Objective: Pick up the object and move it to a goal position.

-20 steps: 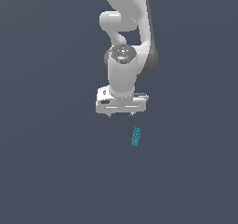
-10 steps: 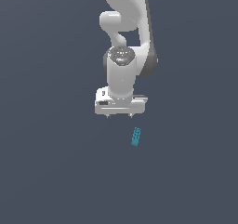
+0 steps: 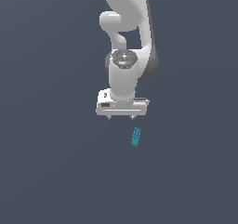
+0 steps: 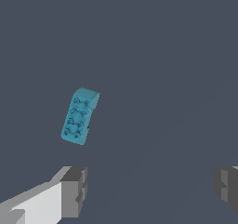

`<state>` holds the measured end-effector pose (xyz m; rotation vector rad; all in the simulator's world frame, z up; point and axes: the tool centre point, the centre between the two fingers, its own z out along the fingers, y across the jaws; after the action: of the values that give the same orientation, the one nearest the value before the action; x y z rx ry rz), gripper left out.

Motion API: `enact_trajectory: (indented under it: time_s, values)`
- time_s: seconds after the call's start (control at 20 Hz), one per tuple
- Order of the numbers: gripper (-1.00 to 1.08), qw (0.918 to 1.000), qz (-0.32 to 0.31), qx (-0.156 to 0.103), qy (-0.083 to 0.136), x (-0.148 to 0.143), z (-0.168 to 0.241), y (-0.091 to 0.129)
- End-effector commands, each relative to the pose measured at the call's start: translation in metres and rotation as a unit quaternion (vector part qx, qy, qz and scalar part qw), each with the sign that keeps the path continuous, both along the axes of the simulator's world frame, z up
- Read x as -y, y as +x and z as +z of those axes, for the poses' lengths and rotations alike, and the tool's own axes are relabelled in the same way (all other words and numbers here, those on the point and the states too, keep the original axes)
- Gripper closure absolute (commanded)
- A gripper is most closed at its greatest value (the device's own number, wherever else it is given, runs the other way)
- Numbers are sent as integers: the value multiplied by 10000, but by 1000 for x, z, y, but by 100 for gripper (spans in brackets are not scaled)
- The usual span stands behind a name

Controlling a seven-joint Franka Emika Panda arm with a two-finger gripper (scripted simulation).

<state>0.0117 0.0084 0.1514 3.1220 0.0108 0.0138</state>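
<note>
lying flat on the dark floor, studs up, long axis a little tilted: the block (image 3: 135,137), teal, alone, untouched. sitting ahead of the fingers (image 4: 74,190) and off toward one of them rather than centred in the gap, clear of both pads in the wrist view. in the exterior view, just below the gripper (image 3: 121,117) and toward that view's right, near but apart.

judged as the approach step: nothing lifted, nothing gripped, block not yet between the fingers. fingers spread wide, one at each edge of the wrist view with bare floor between, holding nothing. gap far wider than the block, so plenty of margin on width.

next move, by judgement: shifting sideways until the block sits midway between the pads, possibly turning the wrist so the pads meet the long sides rather than the short ends, then going down and closing. hard to tell from these views how high the fingertips hang above the floor, though the gripper looks well clear of the block.

risk, as a guess: coming down off-centre and nudging or pushing the small block aside with one finger; closing across the long axis and pinching only a corner.

no goal marker visible in either view, so the target spot cannot be placed.
</note>
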Motion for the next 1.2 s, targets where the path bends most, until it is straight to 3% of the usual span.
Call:
enact_trajectory:
  time_s: [0.0, 0.75, 1.15]
  values:
    - [-92, 9999, -100, -3, 9, -6, -5, 3]
    - [-92, 9930, -1176, -21, 87, -63, -62, 24]
    - [-92, 9892, -1462, -29, 102, -79, -78, 28]
